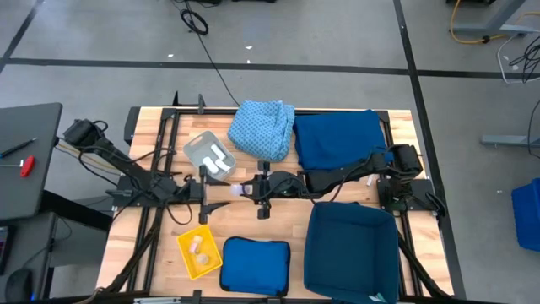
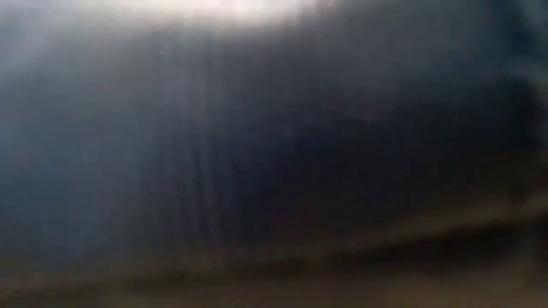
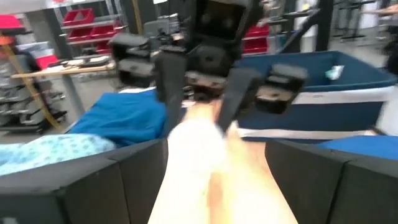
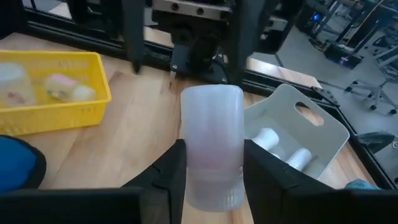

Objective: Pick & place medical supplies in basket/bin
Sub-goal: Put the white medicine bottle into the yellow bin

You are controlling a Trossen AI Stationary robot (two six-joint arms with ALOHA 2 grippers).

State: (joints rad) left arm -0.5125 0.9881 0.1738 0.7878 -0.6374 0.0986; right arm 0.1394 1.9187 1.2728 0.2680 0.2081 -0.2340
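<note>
Low view wholly blurred dark; right pincer (image 4: 214, 163) clamped on white roll (image 4: 212, 144), left pincer (image 1: 208, 192) wide.

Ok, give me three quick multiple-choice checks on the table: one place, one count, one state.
1. The yellow basket stands: A in the blue bin; B beside the flat blue pad; C on the dark cloth.
2. White rolls in the grey tray: A none; B five; C three.
3. The right gripper is: A shut on a white roll; B open, empty; C holding cloth.

B: basket and pad sit side by side.
C: three show in the right wrist view.
A: fingers clamp the roll.
</note>
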